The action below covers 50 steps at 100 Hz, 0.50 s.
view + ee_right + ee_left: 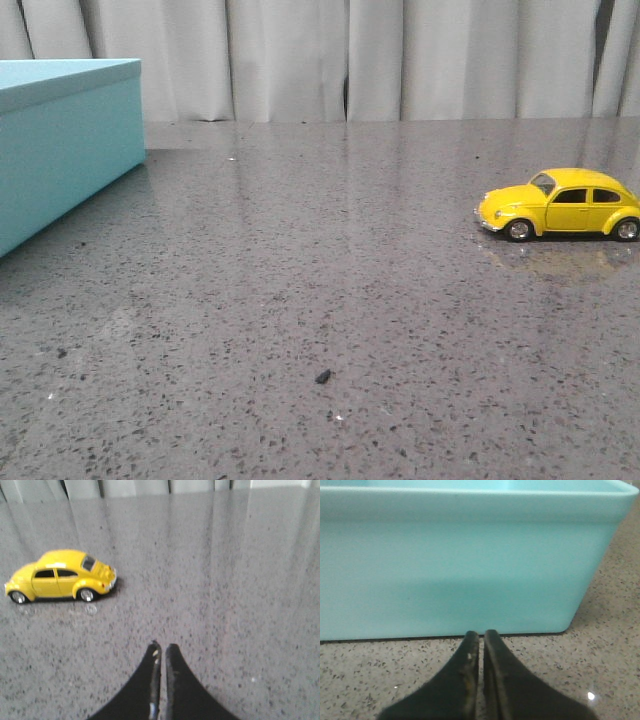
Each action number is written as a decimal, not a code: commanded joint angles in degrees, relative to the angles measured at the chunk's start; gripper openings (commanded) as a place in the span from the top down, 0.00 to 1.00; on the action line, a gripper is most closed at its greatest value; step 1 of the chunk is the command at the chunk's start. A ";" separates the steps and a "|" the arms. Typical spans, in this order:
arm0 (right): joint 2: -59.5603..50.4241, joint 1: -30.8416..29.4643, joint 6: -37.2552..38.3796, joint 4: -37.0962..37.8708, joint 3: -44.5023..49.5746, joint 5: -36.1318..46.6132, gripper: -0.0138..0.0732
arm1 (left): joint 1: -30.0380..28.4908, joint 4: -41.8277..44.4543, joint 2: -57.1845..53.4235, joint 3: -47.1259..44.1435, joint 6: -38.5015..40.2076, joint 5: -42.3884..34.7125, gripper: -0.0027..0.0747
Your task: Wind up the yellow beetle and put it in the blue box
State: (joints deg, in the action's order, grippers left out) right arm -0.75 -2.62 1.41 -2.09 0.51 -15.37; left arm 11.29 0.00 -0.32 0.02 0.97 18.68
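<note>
Yellow beetle (562, 203) on all four wheels at the right side of the speckled grey surface (320, 300), nose toward the left, free of any grip. Nearer the camera — a small dark speck (323, 377) on the surface. Blue box (62, 140) at the far left, well apart from the car; pleated curtain (380, 60) behind. Left gripper (481, 645): fingers together, empty, just before the box wall. Right gripper (161, 652): fingers together, empty — the car lies beyond them, apart.

Even, soft light is falling from above; counter (330, 300) is showing glare streaks; right wrist view is blurring slightly.
</note>
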 commanded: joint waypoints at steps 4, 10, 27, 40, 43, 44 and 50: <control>-0.94 -0.32 -0.11 0.36 1.45 9.04 0.90 | -0.02 0.97 -1.76 -2.39 0.58 -6.88 0.99; -0.94 -0.32 -0.11 -0.01 1.45 10.87 0.90 | -0.02 -0.43 -1.76 -2.39 0.58 -9.32 0.99; -0.94 -0.32 -0.11 -0.01 1.45 13.14 0.90 | -0.02 -2.85 -1.76 -2.39 0.58 -14.21 0.99; -0.94 -0.32 -0.11 -1.34 1.45 13.14 0.90 | -0.02 -2.85 -1.76 -2.39 0.58 -17.02 0.99; -0.94 -0.32 -0.11 -2.79 1.45 13.30 0.90 | -0.02 -2.85 -1.76 -2.39 0.58 -17.47 0.99; -0.94 -0.32 -0.11 -3.43 1.45 13.42 0.90 | -0.02 -2.85 -1.76 -2.39 0.58 -17.60 0.99; -0.94 -0.32 -0.11 -5.52 1.45 14.33 0.90 | -0.02 -2.85 -1.76 -2.39 0.58 -18.01 0.99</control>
State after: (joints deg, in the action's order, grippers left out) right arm -0.75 -2.62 1.41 -4.77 0.51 -6.86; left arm 11.29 -2.22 -0.32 0.00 0.97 6.53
